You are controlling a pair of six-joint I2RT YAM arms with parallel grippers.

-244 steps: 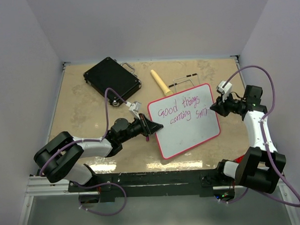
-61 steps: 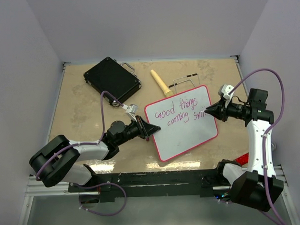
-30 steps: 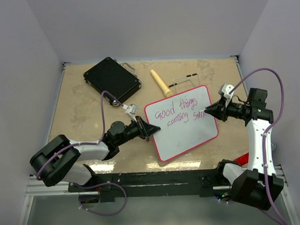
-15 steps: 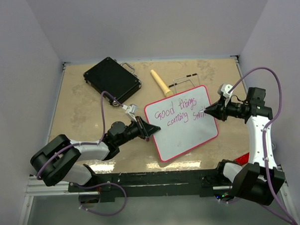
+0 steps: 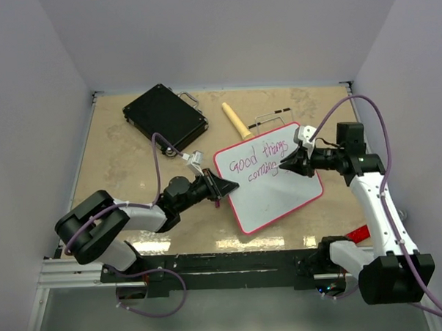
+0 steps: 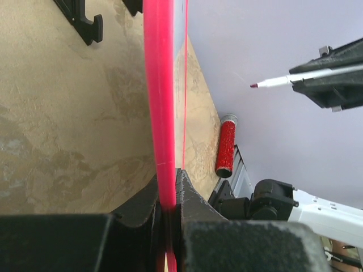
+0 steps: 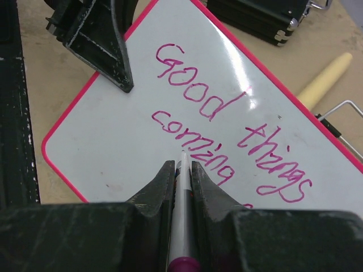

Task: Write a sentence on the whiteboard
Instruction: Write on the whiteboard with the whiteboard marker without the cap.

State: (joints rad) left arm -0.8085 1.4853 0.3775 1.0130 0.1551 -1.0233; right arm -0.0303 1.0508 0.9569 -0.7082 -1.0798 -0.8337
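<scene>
The whiteboard (image 5: 275, 198), white with a red-pink rim, lies tilted in the middle of the table. My left gripper (image 5: 223, 187) is shut on its left rim (image 6: 159, 85), jaws pressed against both faces. The sentence (image 7: 227, 133) reads "Good things" over "coming" in pink-purple. My right gripper (image 5: 288, 163) hovers over the board's upper right part, shut on a white marker (image 7: 181, 221). The marker's tip (image 6: 253, 85) points at the board just below "coming" and stands off the surface. Any writing further right on the second line is hidden by the right gripper.
A black hard case (image 5: 164, 117) lies at the back left. Behind the board are a wooden handle (image 5: 236, 121) and a wire stand (image 5: 272, 119). A red glittery cylinder (image 6: 227, 146) lies near the right arm's base.
My right gripper has swung left with the marker, from the board's right edge to over its middle, covering the end of the second line. The left gripper keeps its hold.
</scene>
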